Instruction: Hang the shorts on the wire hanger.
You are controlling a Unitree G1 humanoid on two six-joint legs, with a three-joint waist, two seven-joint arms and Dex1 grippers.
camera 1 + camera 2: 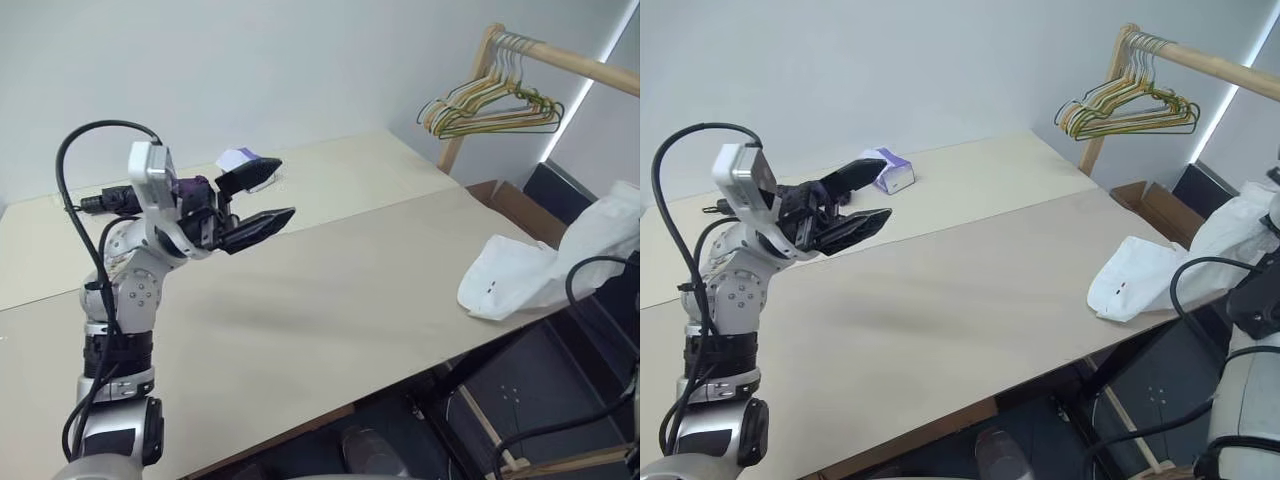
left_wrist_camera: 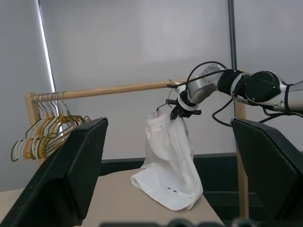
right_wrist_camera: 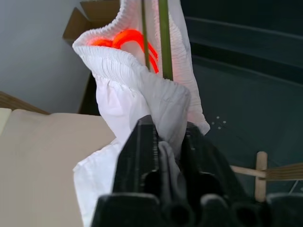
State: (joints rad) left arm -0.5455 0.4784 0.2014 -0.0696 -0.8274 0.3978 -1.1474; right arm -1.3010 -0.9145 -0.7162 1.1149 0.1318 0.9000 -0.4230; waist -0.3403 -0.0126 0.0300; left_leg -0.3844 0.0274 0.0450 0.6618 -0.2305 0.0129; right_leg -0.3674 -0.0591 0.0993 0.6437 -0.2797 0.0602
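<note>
The white shorts hang down beside the table's right end, and their lower hem rests on the table corner. My right gripper is up by the wooden rail, shut on the gathered waistband, with cloth pinched between its fingers. The thin olive rods of the wire hanger run up through the waist opening. I cannot tell whether its hook sits on the rail. My left gripper is raised over the left part of the table, open and holding nothing.
A wooden rack at the back right carries a bunch of coloured hangers. A white-and-purple tissue box sits at the far side of the beige table. A cardboard box stands past the table's right edge.
</note>
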